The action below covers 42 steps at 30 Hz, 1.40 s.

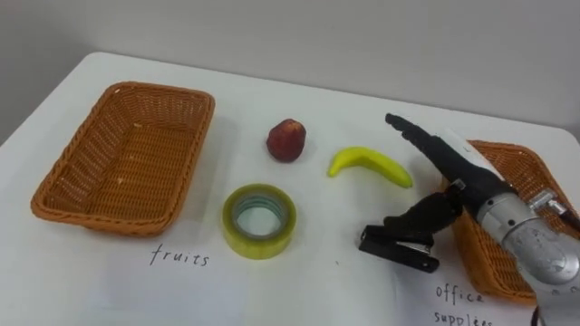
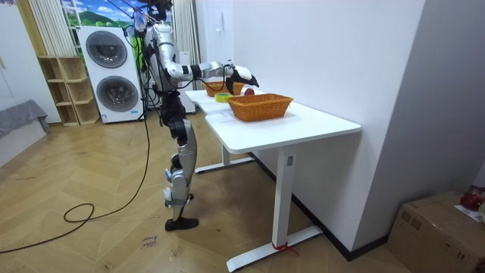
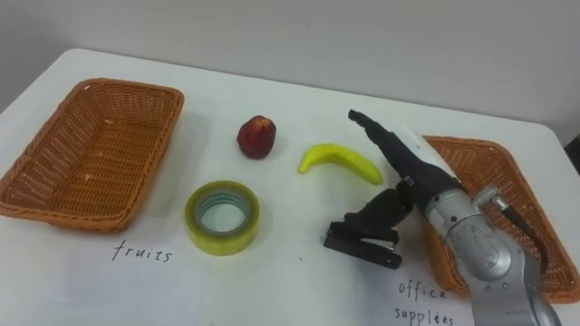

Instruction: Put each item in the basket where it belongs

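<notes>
Nearest, at the lower right, the robot's right hand reaches in over the white surface. Its fingers are held straight and close together, pointing up and to the left. The thumb hangs down on its own above a black stapler, not touching it. The fingers grip nothing. The stapler lies flat on the surface directly under them.

Far to the left of the fingers sits an empty rectangular woven wicker basket, with a handwritten word "fruits" on the surface in front of it. Nearer the fingers, but still to their left, a roll of yellow-green tape lies flat with its hole facing up. Behind the roll and apart from it stands a dark red apple. A yellow banana lies just left of the fingertips, between the apple and the hand, curving down at both ends. No fruit or office item is in either basket.

A second woven wicker basket sits to the right of the fingers, partly behind the wrist. The handwritten label "office supplies" is on the surface in front of it.

In the room view the robot stands upright at the surface's edge, its right arm stretched out over it, with two washing machines behind it.
</notes>
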Motion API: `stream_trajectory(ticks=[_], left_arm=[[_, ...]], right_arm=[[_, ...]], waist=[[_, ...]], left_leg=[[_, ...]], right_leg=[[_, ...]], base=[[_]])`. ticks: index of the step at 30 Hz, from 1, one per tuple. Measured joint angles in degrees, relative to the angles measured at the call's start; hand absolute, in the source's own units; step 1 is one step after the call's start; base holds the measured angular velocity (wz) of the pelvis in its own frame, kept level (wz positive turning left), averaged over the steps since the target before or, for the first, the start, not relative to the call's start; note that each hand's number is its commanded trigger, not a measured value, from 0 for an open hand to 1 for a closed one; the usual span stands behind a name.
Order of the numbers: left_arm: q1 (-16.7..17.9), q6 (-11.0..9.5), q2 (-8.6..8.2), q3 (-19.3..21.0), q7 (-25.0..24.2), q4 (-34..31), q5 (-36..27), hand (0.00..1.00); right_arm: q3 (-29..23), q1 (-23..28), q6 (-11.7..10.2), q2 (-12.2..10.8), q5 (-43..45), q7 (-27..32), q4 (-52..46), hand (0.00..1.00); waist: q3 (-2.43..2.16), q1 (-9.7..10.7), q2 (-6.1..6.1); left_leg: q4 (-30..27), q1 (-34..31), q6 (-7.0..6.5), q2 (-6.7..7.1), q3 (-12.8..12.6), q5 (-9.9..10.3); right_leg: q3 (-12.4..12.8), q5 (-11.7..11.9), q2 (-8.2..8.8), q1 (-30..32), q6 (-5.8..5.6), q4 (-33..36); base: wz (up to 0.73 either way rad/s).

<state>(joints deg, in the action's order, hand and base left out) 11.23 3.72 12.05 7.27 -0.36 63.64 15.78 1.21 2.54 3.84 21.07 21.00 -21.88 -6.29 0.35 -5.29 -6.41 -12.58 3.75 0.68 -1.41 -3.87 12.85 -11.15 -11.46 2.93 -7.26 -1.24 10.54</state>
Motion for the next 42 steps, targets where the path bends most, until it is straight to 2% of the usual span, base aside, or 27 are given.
stream_trajectory(ticks=[5, 20, 22, 27, 30, 33, 38, 42], left_arm=[[-0.3, 0.0, 0.0, -0.9, 1.4, 0.0, 0.0, 0.0], [-0.4, -0.1, -0.01, -1.8, 4.7, -0.2, -0.4, 0.0], [-0.4, 0.0, -0.01, -1.9, 4.7, -0.3, -0.4, 0.0], [-0.1, 0.5, 0.0, -2.0, 4.7, -1.9, -0.5, 0.0], [-0.1, 1.1, 0.0, -1.9, 4.7, -2.8, -0.3, 0.0], [-0.2, 1.1, 0.02, -1.9, 4.7, -3.0, -0.2, 0.0], [-0.5, 1.2, 0.03, -1.8, 4.7, -3.1, -0.4, 0.0], [-0.4, 1.2, 0.03, -1.8, 4.7, -3.3, -0.4, 0.0]], right_arm=[[2.7, 1.1, 0.0, 0.0, -0.1, -1.4, 1.4, 0.0], [2.7, 1.4, 0.1, -1.0, 0.0, -5.5, 1.0, 0.0], [2.7, 1.4, 0.5, -1.1, 0.0, -5.9, 1.0, 0.0], [2.7, 1.8, 2.5, -1.1, 0.1, -7.1, 1.0, 0.0], [2.7, 2.6, 2.9, -1.1, 1.6, -7.5, 1.1, 0.0], [2.7, 3.1, 4.3, -1.1, 3.8, -7.8, 1.2, 0.0], [2.7, 3.1, 4.8, -1.2, 5.9, -7.8, 3.1, 0.0], [2.6, 3.1, 5.1, -1.2, 8.8, -7.9, 3.5, 0.0]], waist=[[-0.03, -0.3, -0.04], [-0.14, -1.2, 0.2], [-0.25, -1.2, 0.42], [-0.16, -1.1, 0.9], [-0.31, -1.1, 0.65], [-0.42, -1.2, 0.16], [-0.24, -1.0, -0.6], [0.07, -1.2, -1.03]], left_leg=[[0.3, 0.0, 0.0, 0.01, -0.1, 0.0], [0.5, -0.1, -0.01, 0.01, -0.2, 0.0], [0.4, 0.0, -0.01, 0.01, -0.2, 0.0], [0.4, -0.2, -0.03, 0.02, 0.0, 0.0], [0.8, -0.1, -0.03, 0.02, -0.1, 0.0], [0.7, 0.0, -0.05, 0.03, -0.2, 0.0], [0.2, -0.1, -0.06, 0.05, -0.2, 0.0], [0.2, -0.3, -0.07, 0.03, -0.2, 0.0]], right_leg=[[0.1, 0.0, 0.01, 0.2, -0.01, 0.0], [0.2, 0.0, 0.03, 0.4, -0.02, 0.0], [0.2, 0.0, 0.03, 0.4, -0.02, 0.0], [-0.1, 0.0, 0.05, 0.4, -0.02, 0.0], [0.0, 0.0, 0.04, 0.4, -0.02, 0.0], [0.2, 0.0, 0.05, 0.4, -0.02, 0.1], [0.2, 0.0, 0.08, 0.4, -0.02, 0.1], [0.2, 0.0, 0.07, 0.5, -0.02, 0.1]], base=[[0.0], [0.0], [0.0], [0.0], [0.0], [-0.01], [0.0], [0.0]])
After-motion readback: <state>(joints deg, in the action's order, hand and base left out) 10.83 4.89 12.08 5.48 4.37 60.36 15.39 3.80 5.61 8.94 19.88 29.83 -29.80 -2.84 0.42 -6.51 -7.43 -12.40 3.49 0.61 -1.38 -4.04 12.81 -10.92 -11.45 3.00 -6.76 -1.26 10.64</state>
